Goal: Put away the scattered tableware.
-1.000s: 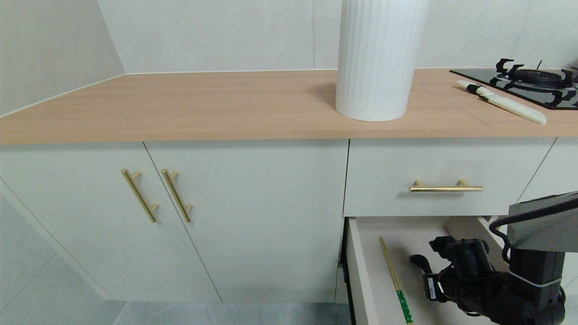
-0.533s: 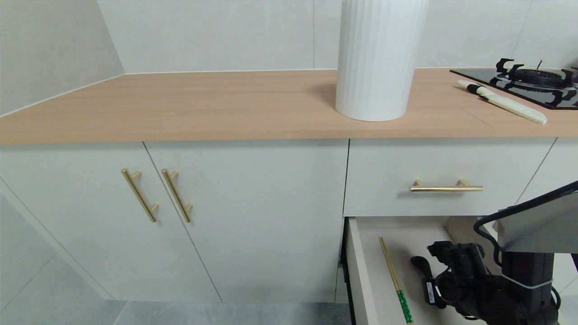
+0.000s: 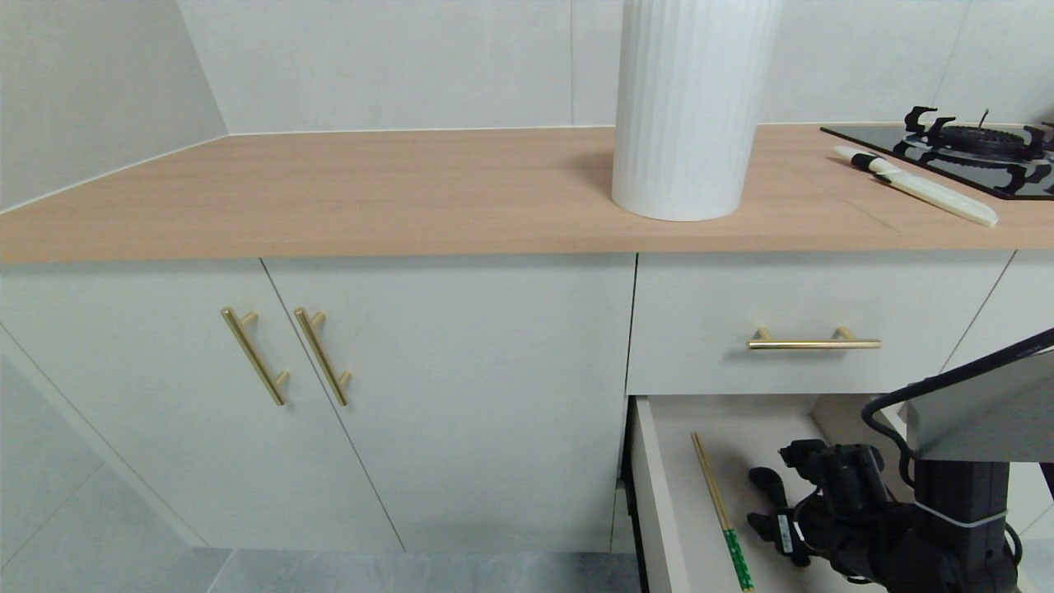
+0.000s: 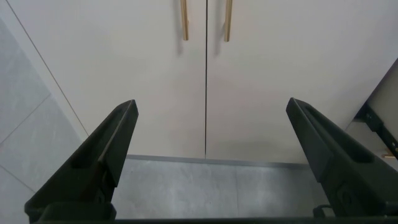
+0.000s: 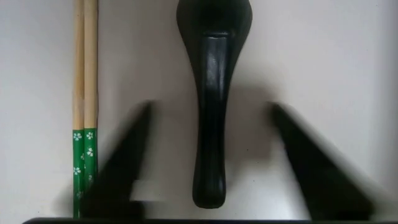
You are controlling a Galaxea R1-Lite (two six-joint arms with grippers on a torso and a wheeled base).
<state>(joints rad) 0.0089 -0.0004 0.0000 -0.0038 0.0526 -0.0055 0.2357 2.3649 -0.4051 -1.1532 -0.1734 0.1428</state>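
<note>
One glossy black spoon [image 5: 209, 87] sits between the spread fingers [image 5: 124, 168] of the right hand [image 5: 210, 109]; looks light, stiff, slick, so grab the narrow handle.

vase [image 3: 692, 107]: top cut off | chopsticks [image 3: 723, 515]: lower ends cut off | spoon [image 3: 764, 479]: handle partly hidden

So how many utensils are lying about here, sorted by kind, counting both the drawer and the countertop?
Chopsticks: 2, side by side in the open drawer
Black spoon: 1, in the drawer beside them
Knife: 1, on the counter by the stove
Total: 4
</note>
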